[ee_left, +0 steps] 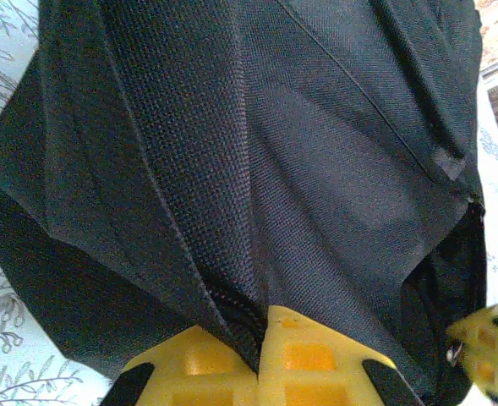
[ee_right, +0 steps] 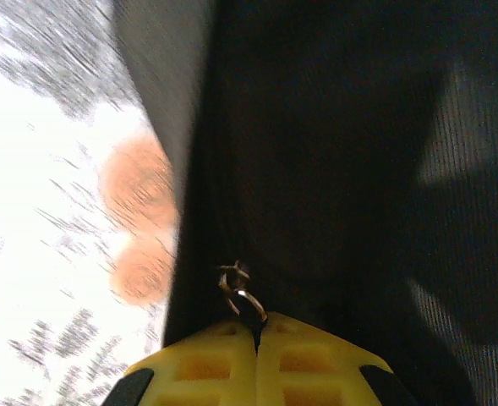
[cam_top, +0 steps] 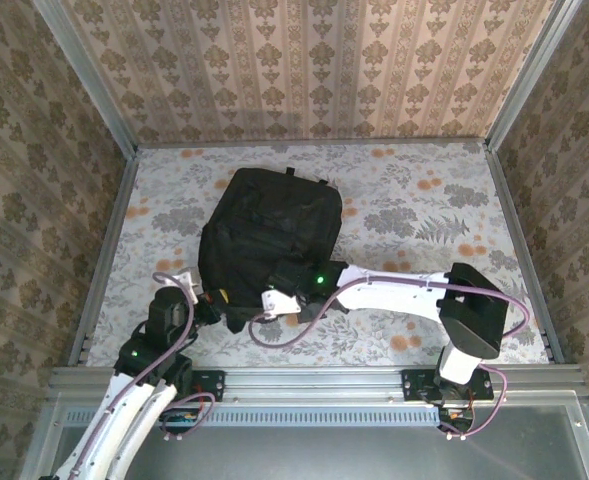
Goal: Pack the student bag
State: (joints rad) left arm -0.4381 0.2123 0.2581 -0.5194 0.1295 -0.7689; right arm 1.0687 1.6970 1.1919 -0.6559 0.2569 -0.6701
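Observation:
The student bag (cam_top: 270, 232), a large black fabric backpack, lies on the flowered table cloth in the middle of the table. At the bag's near left corner my left gripper (cam_top: 221, 298) is shut on it. In the left wrist view its yellow fingers (ee_left: 206, 364) pinch a fold of the black fabric (ee_left: 240, 313). My right gripper (cam_top: 272, 301) sits at the bag's near edge, just right of the left one. In the right wrist view it (ee_right: 255, 328) is shut on a small metal zip pull (ee_right: 238, 292) of the bag (ee_right: 333, 169).
Patterned walls enclose the table on three sides. The flowered cloth (cam_top: 424, 215) lies bare to the right of and behind the bag. A metal rail (cam_top: 314, 378) runs along the near edge. My right arm (cam_top: 404, 292) stretches across the near right part of the table.

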